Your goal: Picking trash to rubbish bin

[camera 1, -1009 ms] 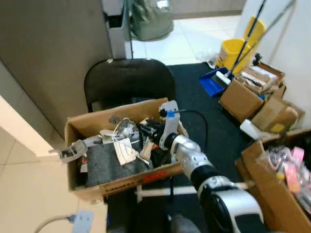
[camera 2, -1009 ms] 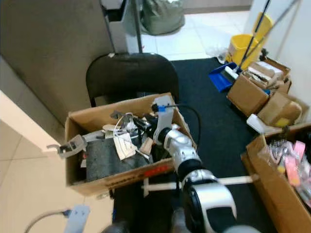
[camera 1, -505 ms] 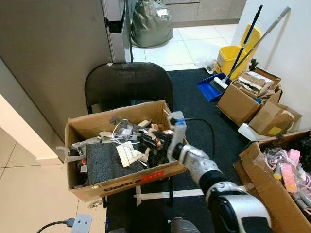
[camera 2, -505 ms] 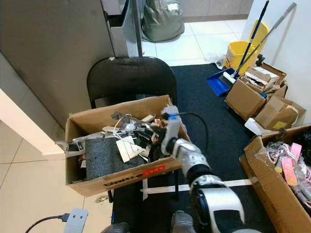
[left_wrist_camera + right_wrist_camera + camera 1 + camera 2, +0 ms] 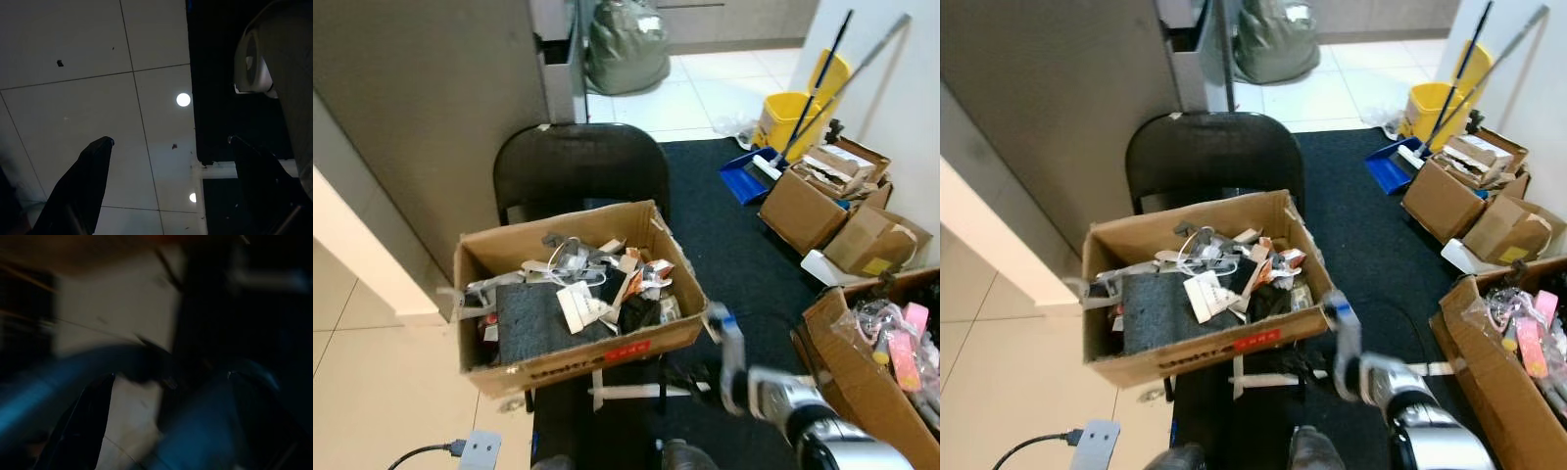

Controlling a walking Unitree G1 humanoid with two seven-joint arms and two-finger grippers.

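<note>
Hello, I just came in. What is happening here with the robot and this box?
A cardboard box full of trash sits on a black chair. The right gripper is low in front of the box, beside the chair, blurred by motion; nothing can be seen in it. The left gripper hangs open over the tiled floor, holding nothing. More cardboard boxes and a yellow mop bucket stand along the wall.

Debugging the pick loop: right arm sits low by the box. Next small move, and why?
Probably draw the right gripper further back from the cardboard box. It hangs low in front of the box, motion-blurred, and I can't tell whether it holds anything, while the trash lies piled inside the box on the chair.
</note>
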